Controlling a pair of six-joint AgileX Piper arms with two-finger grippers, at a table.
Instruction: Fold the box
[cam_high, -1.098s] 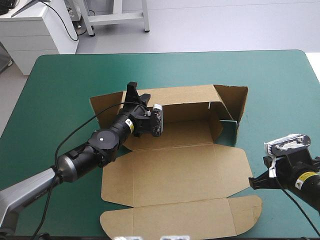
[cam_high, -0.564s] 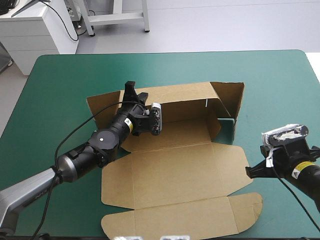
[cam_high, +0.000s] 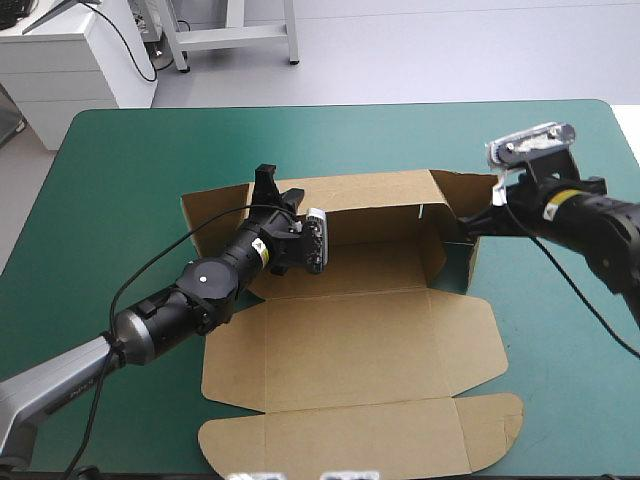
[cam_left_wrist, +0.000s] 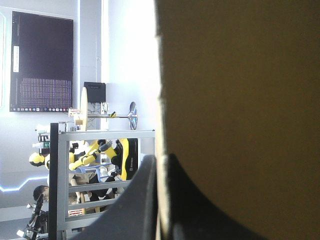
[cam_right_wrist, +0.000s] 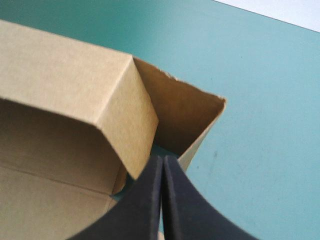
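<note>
Brown box (cam_high: 350, 330) laid open at frame centre on teal-green tabletop (cam_high: 130, 170), far wall raised. Far wall clamped by left end effector (cam_high: 268, 180). Right end effector (cam_right_wrist: 162, 159) pressed together, tip at box's upper-right corner.

High view looks down on the table (cam_high: 120, 160); both wrist views crowd the box (cam_right_wrist: 75, 75).

- Brown box (cam_left_wrist: 240, 90): one board panel close to the camera, in deep shadow, filling everything on one side of the gripper.
- The panel's free edge runs straight into the left gripper (cam_left_wrist: 160, 156).
- Black fingers (cam_left_wrist: 132, 210) are all but closed, one on each face of the board, with the edge pinched between them.
- Probably a raised wall, but too dark to tell which part of the box it is.
</note>
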